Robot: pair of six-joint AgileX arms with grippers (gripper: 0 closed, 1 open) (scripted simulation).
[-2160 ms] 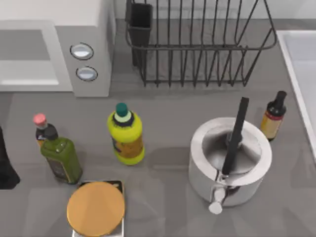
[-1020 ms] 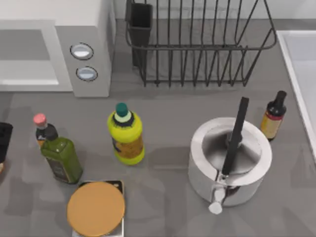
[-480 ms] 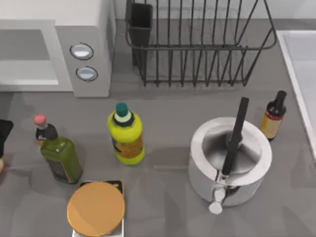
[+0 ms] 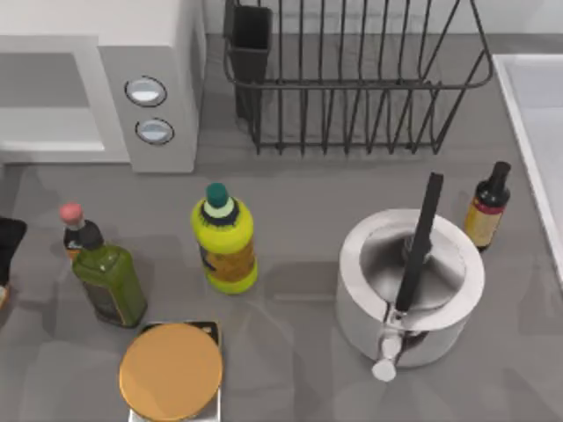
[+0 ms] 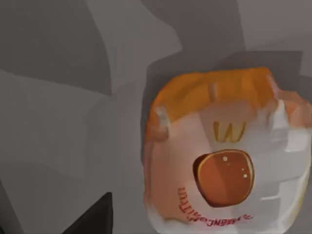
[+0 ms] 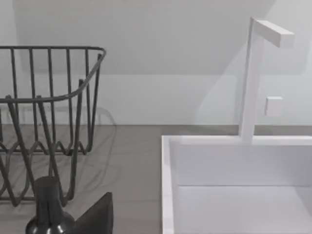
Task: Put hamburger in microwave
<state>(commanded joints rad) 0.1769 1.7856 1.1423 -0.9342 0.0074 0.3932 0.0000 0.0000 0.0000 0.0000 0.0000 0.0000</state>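
While the left arm sits at the far left edge of the table in the top view, its gripper [image 4: 7,242] shows as a dark shape just left of the pink-capped bottle [image 4: 74,227]. Its wrist camera looks down on the hamburger [image 5: 224,156], a round bun with an orange top, pale whitish wrap and a printed burger emblem, lying on the grey table [image 4: 299,176]. One dark fingertip [image 5: 92,217] shows at the edge of that view, apart from the bun; I cannot tell how far the jaws stand open.

Microwave [image 4: 97,83]: at the top left of the table, white, its grey panel with two round knobs on the side next to the black wire rack [image 4: 352,79].

Other items on the table:
- green bottle [image 4: 110,283], touching or just beside the pink-capped one
- yellow bottle [image 4: 225,242], near the middle
- flat orange disc [image 4: 171,371] on a small scale, below the bottles
- silvery kettle [image 4: 409,286] with a dark handle over its lid, to the right
- small brown bottle [image 4: 486,209], just right of the kettle

Right wrist view: the rack, a white sink [image 6: 234,185] with its faucet, the brown bottle's dark cap, and one dark fingertip [image 6: 95,219]. Jaw state of the right gripper: cannot tell.
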